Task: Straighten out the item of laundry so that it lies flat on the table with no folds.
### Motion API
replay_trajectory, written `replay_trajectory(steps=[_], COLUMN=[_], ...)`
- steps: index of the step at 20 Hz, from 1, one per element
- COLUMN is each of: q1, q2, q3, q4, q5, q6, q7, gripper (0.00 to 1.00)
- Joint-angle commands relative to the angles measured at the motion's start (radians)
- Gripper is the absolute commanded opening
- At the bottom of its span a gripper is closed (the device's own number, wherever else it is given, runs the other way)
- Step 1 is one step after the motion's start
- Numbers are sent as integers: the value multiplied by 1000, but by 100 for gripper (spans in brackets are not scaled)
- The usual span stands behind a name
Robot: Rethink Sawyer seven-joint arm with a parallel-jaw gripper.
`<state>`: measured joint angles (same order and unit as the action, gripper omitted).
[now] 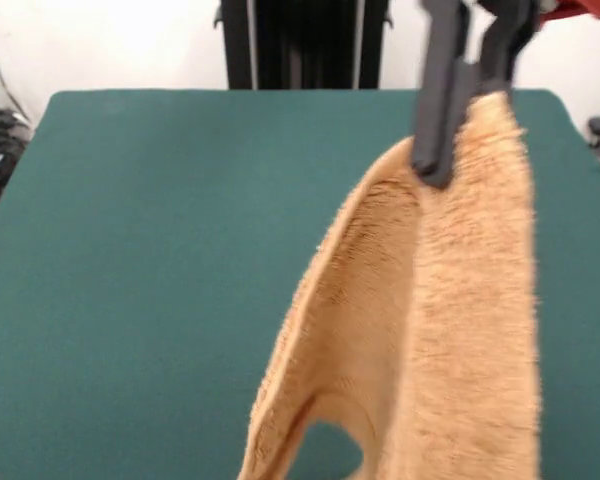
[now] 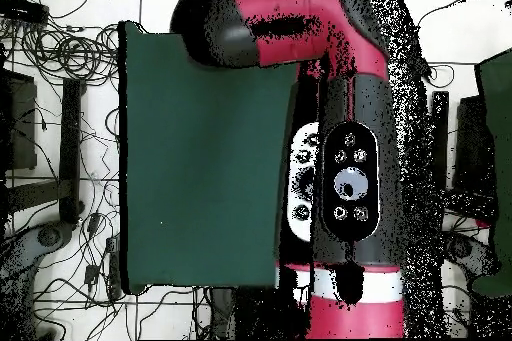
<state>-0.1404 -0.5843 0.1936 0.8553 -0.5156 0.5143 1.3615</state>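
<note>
The tan-orange terry towel [image 1: 450, 330] hangs in the air, held by its top corner and drooping in long folds down past the picture's bottom edge. My gripper [image 1: 458, 130] is shut on the towel's top edge, high above the dark green table [image 1: 160, 260], at the right side of the front view. In the overhead view the red and black arm [image 2: 340, 147] covers the table's right part [image 2: 200, 167], and both the towel and the gripper are outside the picture.
The robot's black pedestal [image 1: 302, 45] stands at the table's far edge. Cables and equipment [image 2: 60, 77] lie on the floor beside the table.
</note>
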Motion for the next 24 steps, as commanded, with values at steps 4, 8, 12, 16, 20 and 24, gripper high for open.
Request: replay_trajectory(steps=[4,8,12,16,20,24], q1=[158,181,182,182,172,193], q2=[52,77,87,123,145,188], q3=[-209,-253,-258,-271,-283,-342], q4=[225,221,228,242,268,262], q5=[-12,4,10,12,37,94], q6=[-282,-323,-342,-424,-563,-667], q7=[443,445,422,434,452,455], gripper=[0,0,0,0,0,0])
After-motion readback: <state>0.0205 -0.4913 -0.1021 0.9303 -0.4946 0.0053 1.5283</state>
